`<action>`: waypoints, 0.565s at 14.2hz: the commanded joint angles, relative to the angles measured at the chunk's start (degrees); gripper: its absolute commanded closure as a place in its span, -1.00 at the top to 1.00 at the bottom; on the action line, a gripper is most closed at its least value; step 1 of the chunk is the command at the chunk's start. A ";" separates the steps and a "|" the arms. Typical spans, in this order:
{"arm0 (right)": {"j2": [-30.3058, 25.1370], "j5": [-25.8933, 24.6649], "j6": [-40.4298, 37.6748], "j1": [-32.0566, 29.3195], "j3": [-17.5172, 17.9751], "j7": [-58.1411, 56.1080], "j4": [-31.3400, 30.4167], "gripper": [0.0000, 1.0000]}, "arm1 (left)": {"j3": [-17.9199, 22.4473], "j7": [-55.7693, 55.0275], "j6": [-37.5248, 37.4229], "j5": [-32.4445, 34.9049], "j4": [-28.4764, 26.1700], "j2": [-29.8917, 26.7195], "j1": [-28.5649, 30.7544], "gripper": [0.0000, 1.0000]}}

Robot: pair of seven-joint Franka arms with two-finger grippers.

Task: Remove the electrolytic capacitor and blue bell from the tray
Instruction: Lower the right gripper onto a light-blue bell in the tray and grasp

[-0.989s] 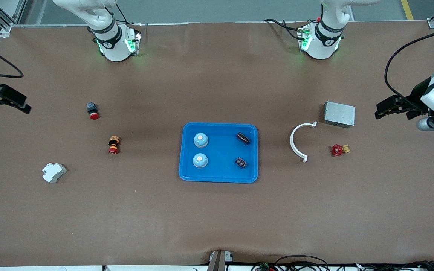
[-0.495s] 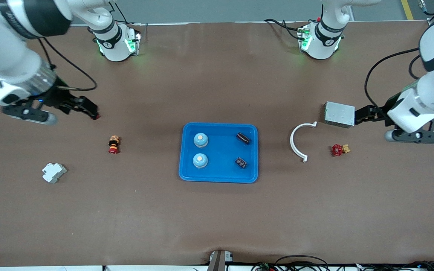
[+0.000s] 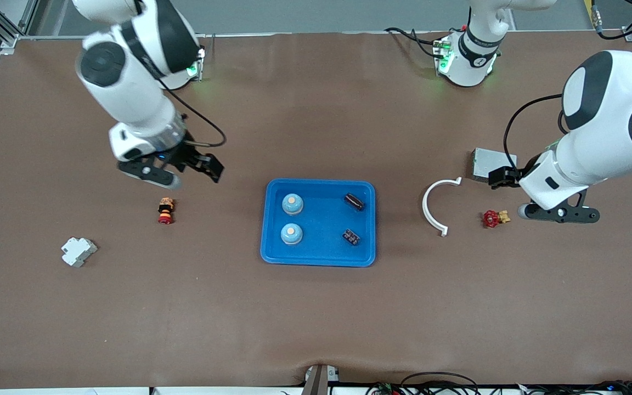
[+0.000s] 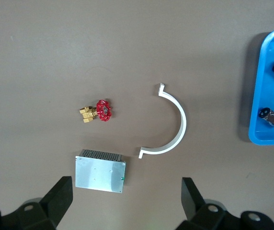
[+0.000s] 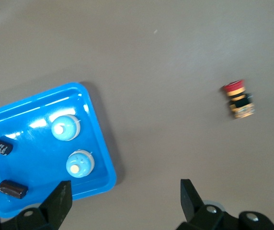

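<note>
A blue tray (image 3: 319,262) lies mid-table. In it are two pale blue bells (image 3: 292,203) (image 3: 291,234) at the right arm's end and two dark capacitors (image 3: 354,201) (image 3: 351,237) at the left arm's end. My right gripper (image 3: 209,167) hangs open and empty over bare table beside the tray; its wrist view shows the tray (image 5: 104,143), the bells (image 5: 65,128) and both capacitors (image 5: 12,189). My left gripper (image 3: 500,178) is open and empty over the table by the metal box (image 4: 100,170); its wrist view shows the tray's edge (image 4: 256,96) and both capacitors (image 4: 273,118).
Toward the right arm's end lie a red-capped push button (image 3: 165,211) and a white breaker (image 3: 78,251). Toward the left arm's end lie a white curved clamp (image 3: 436,206), a red valve (image 3: 494,218) and the metal box (image 3: 486,162).
Both arms have swung in from the table's ends toward the tray. Both grippers stay open. Nothing on the table has moved.
</note>
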 commanded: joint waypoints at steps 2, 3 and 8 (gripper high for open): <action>11.02 -1.32 2.40 5.74 -0.77 8.09 6.48 1.00 | 0.05 -0.17 0.02 0.83 1.02 1.60 0.36 1.00; 14.10 -1.67 2.49 7.05 -0.77 9.85 8.94 1.00 | 0.05 -0.17 0.02 0.74 0.93 1.60 0.53 1.00; 25.19 -2.73 10.91 11.11 -0.77 14.78 13.62 1.00 | 0.05 -2.00 -0.24 -0.83 0.23 1.42 0.80 1.00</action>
